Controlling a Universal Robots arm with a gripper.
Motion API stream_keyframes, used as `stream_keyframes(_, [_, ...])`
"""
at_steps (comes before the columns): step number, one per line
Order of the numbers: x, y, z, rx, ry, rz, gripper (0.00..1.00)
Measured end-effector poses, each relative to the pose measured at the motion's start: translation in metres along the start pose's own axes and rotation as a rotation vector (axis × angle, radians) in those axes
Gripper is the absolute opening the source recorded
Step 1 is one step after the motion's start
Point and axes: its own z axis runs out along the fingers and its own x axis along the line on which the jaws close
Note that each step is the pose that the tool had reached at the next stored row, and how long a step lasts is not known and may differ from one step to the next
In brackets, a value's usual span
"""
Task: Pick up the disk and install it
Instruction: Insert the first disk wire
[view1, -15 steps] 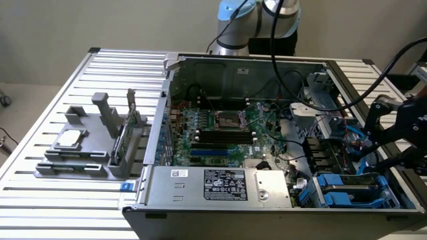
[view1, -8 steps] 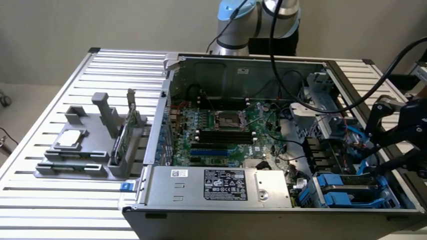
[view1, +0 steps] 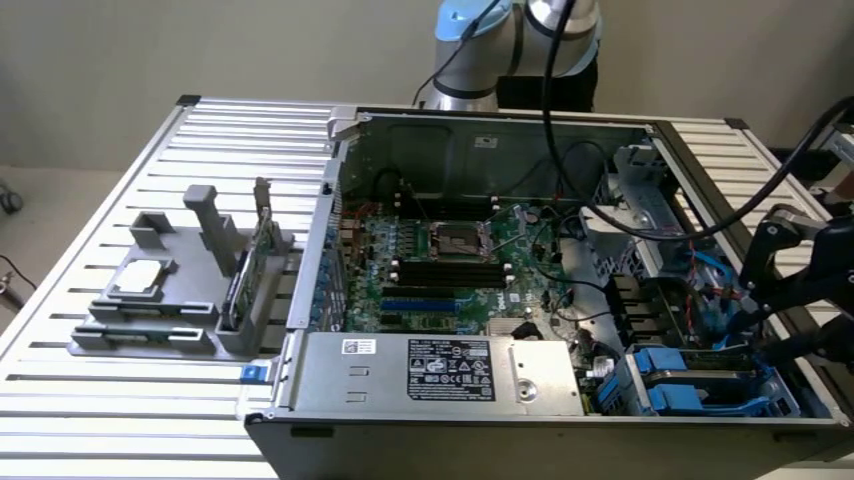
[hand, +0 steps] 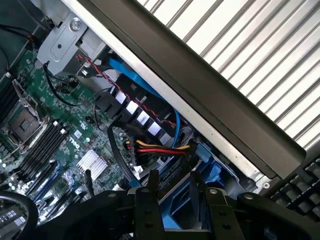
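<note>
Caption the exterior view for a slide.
Gripper at the blue drive carriers in the open computer case's corner, on a slatted table.

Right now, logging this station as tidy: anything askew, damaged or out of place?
Nothing stands out. The open computer case sits square on the slatted table, and the gripper hangs over the blue drive carriers inside it.

You get one legible mark: a white "DELL" logo (hand: 78, 134) on the motherboard (hand: 50, 150). The labels (view1: 451, 365) on the power supply (view1: 534, 385) are too fine to read.
</note>
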Motion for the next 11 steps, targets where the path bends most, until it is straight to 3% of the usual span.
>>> stream_keyframes(7, [-0.005, -0.0026, 0.0091, -0.0173, 0.0099, 0.038, 0.38])
stream_keyframes(11, [-0.006, -0.0032, 0.012, -0.0287, 0.0163, 0.063, 0.29])
